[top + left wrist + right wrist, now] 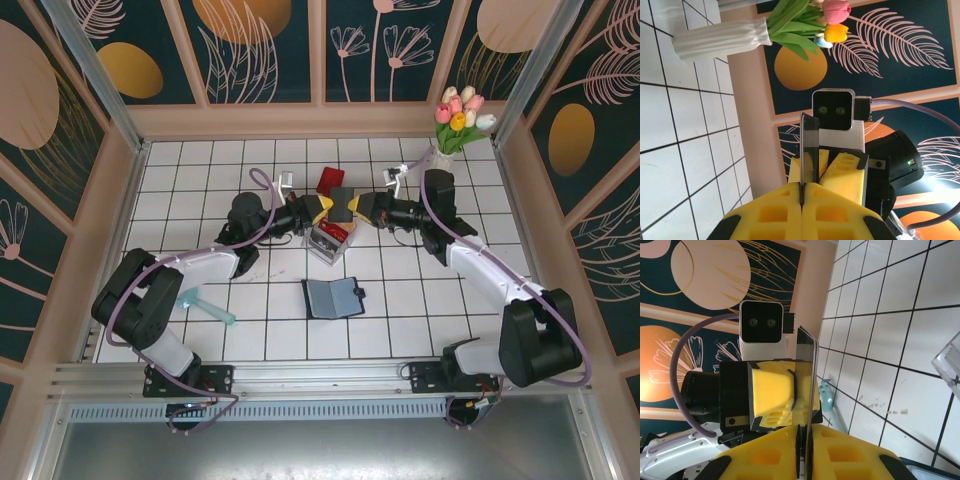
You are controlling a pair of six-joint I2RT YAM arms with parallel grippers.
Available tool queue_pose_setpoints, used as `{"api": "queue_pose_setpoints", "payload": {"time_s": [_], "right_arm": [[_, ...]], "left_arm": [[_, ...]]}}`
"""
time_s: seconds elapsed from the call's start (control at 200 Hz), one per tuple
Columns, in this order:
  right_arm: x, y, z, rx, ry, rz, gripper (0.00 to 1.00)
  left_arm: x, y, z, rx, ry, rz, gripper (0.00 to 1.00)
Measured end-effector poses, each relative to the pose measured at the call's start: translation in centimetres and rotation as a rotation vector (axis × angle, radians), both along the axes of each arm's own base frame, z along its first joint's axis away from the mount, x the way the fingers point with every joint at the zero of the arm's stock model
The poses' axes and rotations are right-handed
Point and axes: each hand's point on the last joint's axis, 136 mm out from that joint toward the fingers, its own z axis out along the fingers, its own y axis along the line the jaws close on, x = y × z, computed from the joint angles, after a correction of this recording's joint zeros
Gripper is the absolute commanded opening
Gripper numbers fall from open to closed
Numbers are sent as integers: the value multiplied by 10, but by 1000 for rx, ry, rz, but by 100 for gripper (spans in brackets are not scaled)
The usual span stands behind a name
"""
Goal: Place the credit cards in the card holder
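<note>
One dark card point(343, 206) hangs in the air between the two arms, above a clear box point(318, 249) that holds more red cards point(336, 232). In both wrist views it shows edge-on and upright. The left arm's fingers point(795, 193) are pressed together on its thin edge. The right arm's fingers point(792, 436) stand close on either side of the same card, and I cannot tell whether they press it or only flank it. The wallet point(331, 298) lies open and flat on the white tiled counter point(200, 180), nearer the arm bases and well apart from the card, with no card showing in its slots, so by my reading the task has most of its way to go

Several things could go wrong from here. If one pair of fingers lets go before the other grips firmly, the card drops into the box or lands flat on the tiles, where a thin card is hard to lift. If both arms pull while clamped, the card may bend or twist out. A grip so near the edge lets the card pivot, so it could reach the wallet slot skewed and jam. The wallet is loose, so a push from the card could slide it or fold it shut
</note>
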Motion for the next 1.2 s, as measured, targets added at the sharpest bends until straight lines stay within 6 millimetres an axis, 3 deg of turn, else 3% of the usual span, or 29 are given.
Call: {"api": "queue_pose_setpoints", "payload": {"time_s": [0.08, 0.145, 0.2, 0.265, 0.4, 0.5, 0.611, 0.736, 1.031, 1.201], "right_arm": [[0, -1, 1, 12, 13, 0, 2], [1, -2, 1, 21, 26, -5, 1], [1, -4, -1, 27, 42, -8, 1], [4, -7, -1, 31, 57, -26, 0], [9, -19, -3, 1, 48, -97, 0], [3, -29, -4, -39, -6, -163, 1], [-7, -38, -10, -93, -89, -222, 0], [-24, -43, -30, -168, -116, -245, 0], [-46, -53, -81, -275, -20, -261, 0], [-52, -54, -88, -307, -40, -237, 0]], "left_arm": [[0, 0, 0, -7, 20, -4, 1], [0, 0, 0, -15, 39, -7, 22], [-1, 0, -1, -17, 56, -10, 27], [-2, -1, -7, 1, 73, -8, 40], [-1, 6, -25, 114, 108, 33, 48], [-2, 14, -27, 199, 88, 73, 57], [-5, 30, -26, 288, 59, 134, 59], [-13, 48, -32, 380, 42, 188, 60], [-54, 81, -102, 583, 168, 238, 66], [-56, 102, -111, 627, 214, 334, 66]]}}
